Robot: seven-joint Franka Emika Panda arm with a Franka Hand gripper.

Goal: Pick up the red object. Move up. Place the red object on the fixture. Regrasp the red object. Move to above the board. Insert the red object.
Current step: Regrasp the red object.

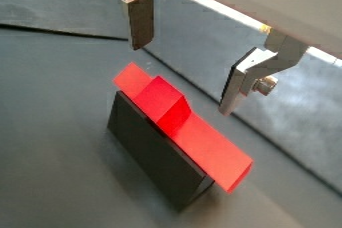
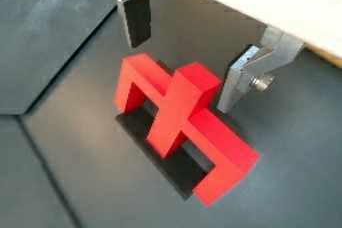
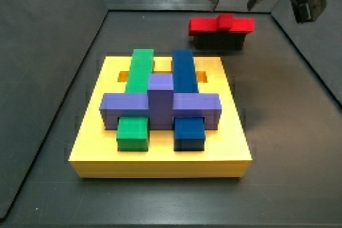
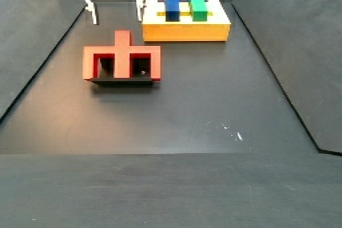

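Red object sits on the fixture, toward the far edge of the dark floor in a side view, well apart from the board; in both wrist views it stands upright against the black block, legs pointing down, centre stub raised. Gripper hangs above and a little behind it, jaws wide and empty, nothing between the silver plates; one finger and its mate sit clear of the red surface, no contact. Step in hand, by my reading: the regrasp, placing looks done. To do it well, I would bring the gripper over the stub or bar so the pads close square on two flat parallel faces, not on a corner; descend straight, keep the plates off the fixture's walls, and close only when the piece sits evenly between the pads (a skewed pinch would tilt it and spoil the later insertion). Lift straight before any sideways travel, since the legs may catch the block's edge. Which slot on the board waits for it I cannot tell from here. Counts: one red object, one fixture, one board, one gripper with two fingers. On the board in a side view: one purple cross block, one green bar, one blue bar, each running under the purple block.
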